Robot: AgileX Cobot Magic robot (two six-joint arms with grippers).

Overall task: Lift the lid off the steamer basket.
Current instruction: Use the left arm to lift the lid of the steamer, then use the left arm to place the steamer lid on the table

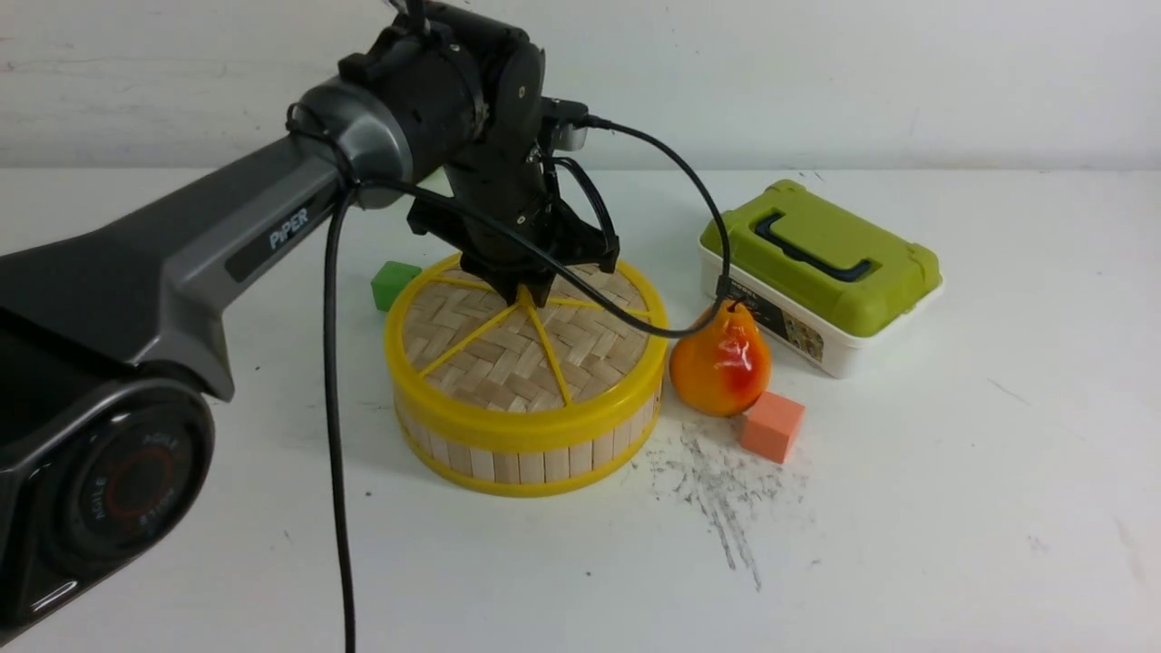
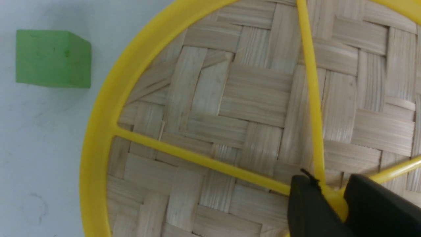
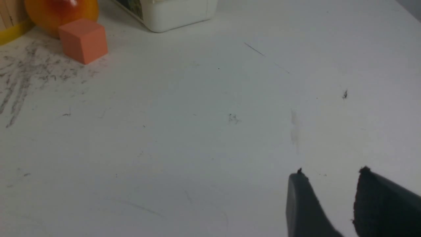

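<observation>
The lid (image 1: 508, 354), woven bamboo with a yellow rim and spokes, sits flat on the steamer basket (image 1: 526, 458) at the table's middle. My left gripper (image 1: 524, 292) points down at the lid's centre. In the left wrist view the lid (image 2: 230, 108) fills the frame, and the left gripper (image 2: 330, 184) has its two black fingers pressed against either side of the small yellow centre knob (image 2: 335, 197). My right gripper (image 3: 330, 172) shows only in its wrist view, open and empty above bare table.
A green cube (image 1: 394, 283) lies behind the basket on the left. A pear (image 1: 721, 363) and an orange cube (image 1: 772, 426) stand just right of it. A white box with a green lid (image 1: 821, 263) is at the back right. A black cable (image 1: 336, 408) hangs from the left arm.
</observation>
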